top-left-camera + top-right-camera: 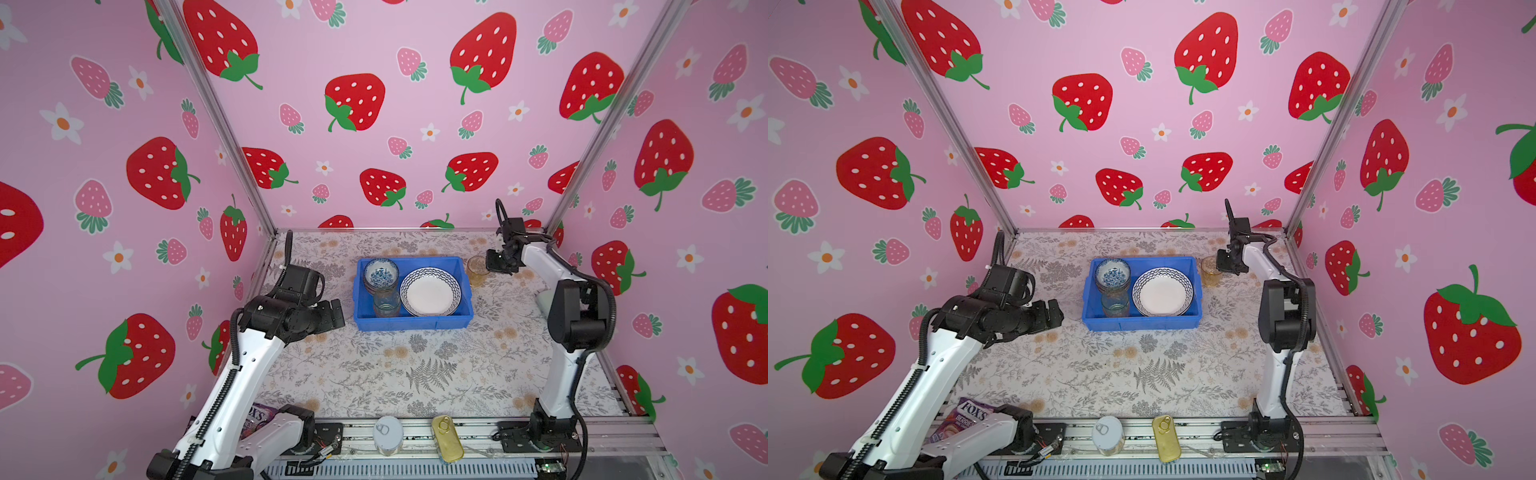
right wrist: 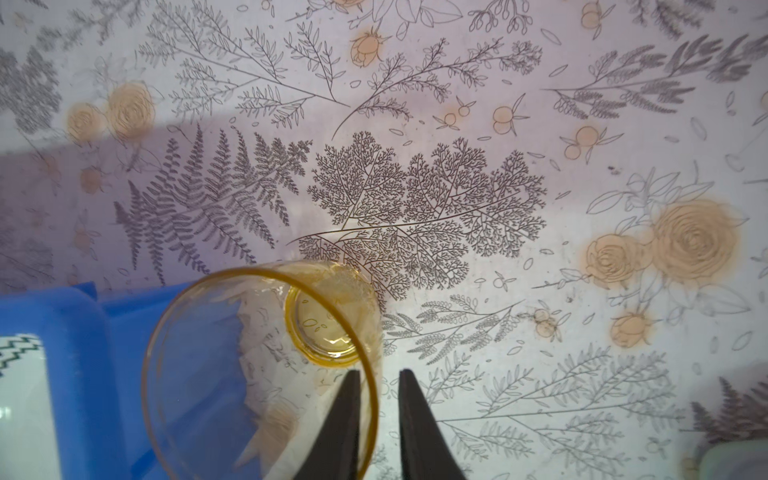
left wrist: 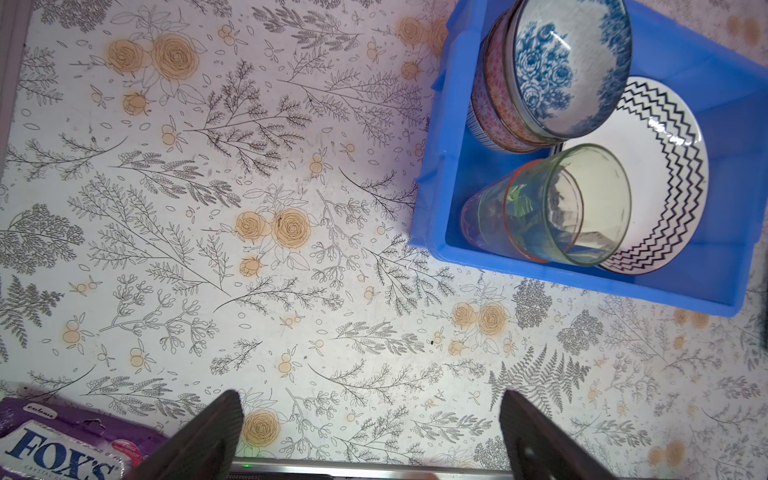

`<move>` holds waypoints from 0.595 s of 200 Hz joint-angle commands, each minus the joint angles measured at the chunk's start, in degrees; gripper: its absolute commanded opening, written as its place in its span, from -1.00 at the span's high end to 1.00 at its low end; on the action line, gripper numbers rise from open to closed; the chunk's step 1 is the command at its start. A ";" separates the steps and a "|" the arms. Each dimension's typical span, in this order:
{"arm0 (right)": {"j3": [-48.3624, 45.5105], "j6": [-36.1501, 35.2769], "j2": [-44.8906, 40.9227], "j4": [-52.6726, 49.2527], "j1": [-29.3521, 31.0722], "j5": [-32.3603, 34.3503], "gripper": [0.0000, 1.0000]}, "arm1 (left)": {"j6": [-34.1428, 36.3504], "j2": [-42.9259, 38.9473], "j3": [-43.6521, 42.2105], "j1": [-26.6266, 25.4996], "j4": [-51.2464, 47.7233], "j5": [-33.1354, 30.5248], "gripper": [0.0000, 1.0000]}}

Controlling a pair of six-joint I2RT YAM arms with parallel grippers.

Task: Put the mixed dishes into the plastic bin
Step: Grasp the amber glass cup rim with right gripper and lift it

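The blue plastic bin (image 1: 411, 325) (image 1: 1142, 325) sits mid-table. It holds a stack of patterned bowls (image 1: 380, 274) (image 3: 552, 75), a white zigzag-rimmed plate (image 1: 430, 291) (image 3: 665, 174), and a green tumbler (image 1: 386, 303) (image 3: 598, 208) nested in a pink-rimmed one. An amber tumbler (image 1: 477, 270) (image 1: 1209, 270) (image 2: 266, 365) stands on the table just right of the bin. My right gripper (image 1: 492, 262) (image 2: 376, 372) is closing on its rim, one finger inside the glass and one outside. My left gripper (image 1: 332, 311) (image 3: 370, 399) hangs open and empty left of the bin.
A silver round tin (image 1: 388, 434) and a gold oval tin (image 1: 446, 438) lie on the front rail. A purple candy bag (image 1: 967, 417) (image 3: 50, 440) sits at the front left by the left arm's base. A pale object (image 1: 542, 301) is partly hidden behind the right arm.
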 commanded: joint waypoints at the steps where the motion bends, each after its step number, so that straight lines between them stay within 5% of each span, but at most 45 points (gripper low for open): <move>1: 0.20 -0.56 1.57 -0.41 -0.42 -0.70 0.76 | 0.87 -0.68 -0.73 0.51 -0.23 0.19 -0.98; 119: 1.42 -1.86 -1.41 -3.97 0.05 0.79 1.00 | 1.48 -0.55 -1.32 1.38 0.64 1.30 -0.98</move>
